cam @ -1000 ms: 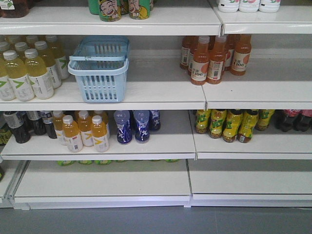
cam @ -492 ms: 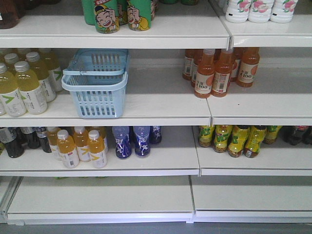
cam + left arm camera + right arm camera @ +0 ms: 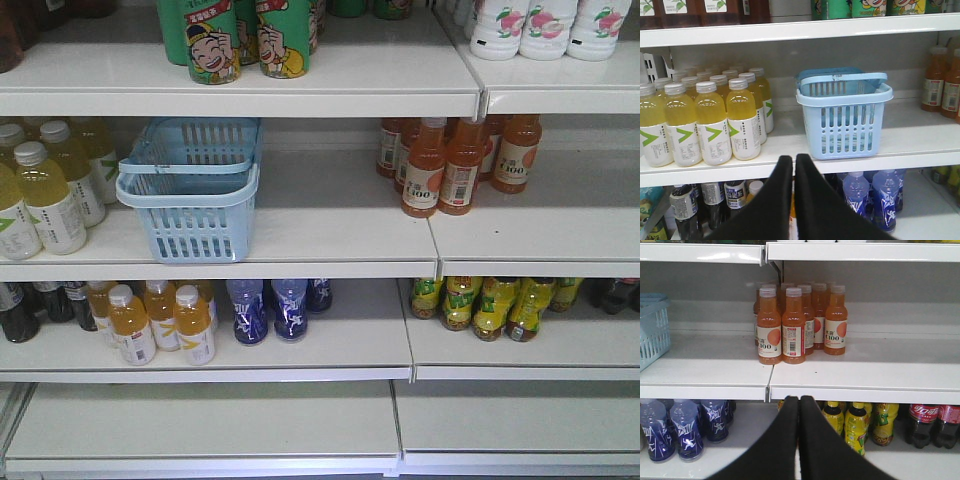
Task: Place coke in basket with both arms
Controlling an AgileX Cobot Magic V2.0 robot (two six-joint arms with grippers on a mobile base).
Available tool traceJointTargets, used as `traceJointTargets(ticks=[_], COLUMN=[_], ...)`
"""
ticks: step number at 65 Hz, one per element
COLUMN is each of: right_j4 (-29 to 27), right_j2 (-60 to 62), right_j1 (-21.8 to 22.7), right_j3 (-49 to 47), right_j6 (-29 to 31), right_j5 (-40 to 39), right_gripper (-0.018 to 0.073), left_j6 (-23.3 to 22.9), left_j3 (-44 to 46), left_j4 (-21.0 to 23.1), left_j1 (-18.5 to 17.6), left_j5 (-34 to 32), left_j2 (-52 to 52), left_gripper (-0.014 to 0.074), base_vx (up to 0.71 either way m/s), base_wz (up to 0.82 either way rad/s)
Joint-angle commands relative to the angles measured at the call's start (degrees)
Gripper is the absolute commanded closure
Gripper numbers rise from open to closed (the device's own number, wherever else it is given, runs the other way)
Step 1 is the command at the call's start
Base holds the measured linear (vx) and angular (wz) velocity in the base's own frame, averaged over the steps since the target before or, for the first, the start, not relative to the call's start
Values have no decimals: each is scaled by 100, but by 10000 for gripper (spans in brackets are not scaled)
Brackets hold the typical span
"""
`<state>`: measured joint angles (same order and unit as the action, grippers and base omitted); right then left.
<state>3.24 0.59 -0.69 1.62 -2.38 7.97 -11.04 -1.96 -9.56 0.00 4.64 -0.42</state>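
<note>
L end effector & R end effector both fully closed, empty

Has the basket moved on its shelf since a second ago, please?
No. The basket keeps its place on the shelf beside the yellow bottles; the whole view slid downward.

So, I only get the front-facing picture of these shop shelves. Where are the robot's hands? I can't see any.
Observer: The left wrist view shows the left gripper, black fingers pressed together, at the shelf edge by the left corner of the light blue slotted plastic basket.
Operator: And the other?
Observer: The right gripper, also shut and empty, faces the amber-orange plastic bottles.
Operator: Those dark bottles at my far right?
Observer: The right wrist view shows red labels with white script on them.
</note>
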Motion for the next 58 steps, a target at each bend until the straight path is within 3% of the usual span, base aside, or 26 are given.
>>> traceJointTargets(ticks=[1,58], right_j4=[18,18], right_j2=[103,103], right_j1=[1,1], right_j3=[62,62], right_j6=[30,30], right_j5=[-412,-412], right_gripper=[569,569], left_j6=[4,4], left_j3=[8,8], left_j4=[17,17], left_j1=[-12,-12], left_j5=[-392,-392], left_j2=[-111,-111], left_gripper=[604,604], base_vx=[7,2], base_wz=[-1,0])
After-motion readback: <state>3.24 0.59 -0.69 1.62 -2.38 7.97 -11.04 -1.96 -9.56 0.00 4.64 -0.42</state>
